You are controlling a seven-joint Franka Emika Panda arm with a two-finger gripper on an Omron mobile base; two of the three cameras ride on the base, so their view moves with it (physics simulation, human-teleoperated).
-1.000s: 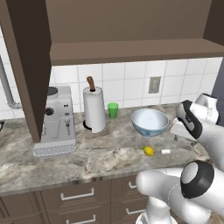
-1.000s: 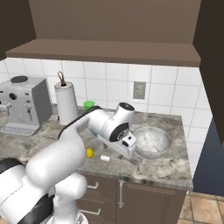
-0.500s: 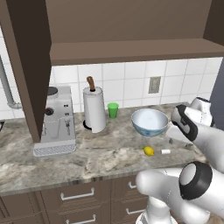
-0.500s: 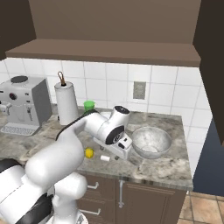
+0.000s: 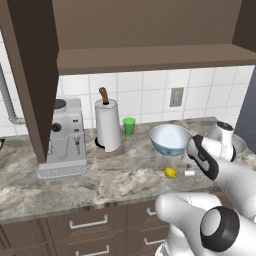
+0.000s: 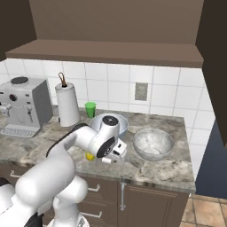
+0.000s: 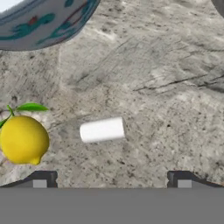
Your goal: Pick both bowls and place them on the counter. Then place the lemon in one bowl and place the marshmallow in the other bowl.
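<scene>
Both bowls stand on the counter [image 5: 115, 175]: the blue-and-red patterned bowl [image 5: 170, 139] [image 6: 108, 123] [image 7: 43, 22] and, to its right, the grey-white marbled bowl [image 6: 153, 144] [image 5: 240, 145]. In front of the patterned bowl lie the yellow lemon [image 5: 170, 172] [image 6: 90, 156] [image 7: 24, 140] and the small white marshmallow [image 5: 189, 173] [image 6: 106, 160] [image 7: 102, 130], on its side. My gripper [image 6: 116, 153] [image 7: 111, 179] hangs low just above the marshmallow, pointing down. It is open and holds nothing; its fingertips [image 7: 43, 178] straddle the marshmallow's line.
A paper towel roll [image 5: 108, 125] and a small green cup [image 5: 129, 125] stand by the tiled wall. A coffee machine [image 5: 64, 137] sits at the left. A shelf [image 5: 150, 57] overhangs the counter. Dark drawers [image 5: 90, 222] lie below the front edge.
My hand has come down and drawn in from beside the marbled bowl toward the marshmallow and lemon. The jaws have stayed open. Bowls, lemon and marshmallow have not moved.
</scene>
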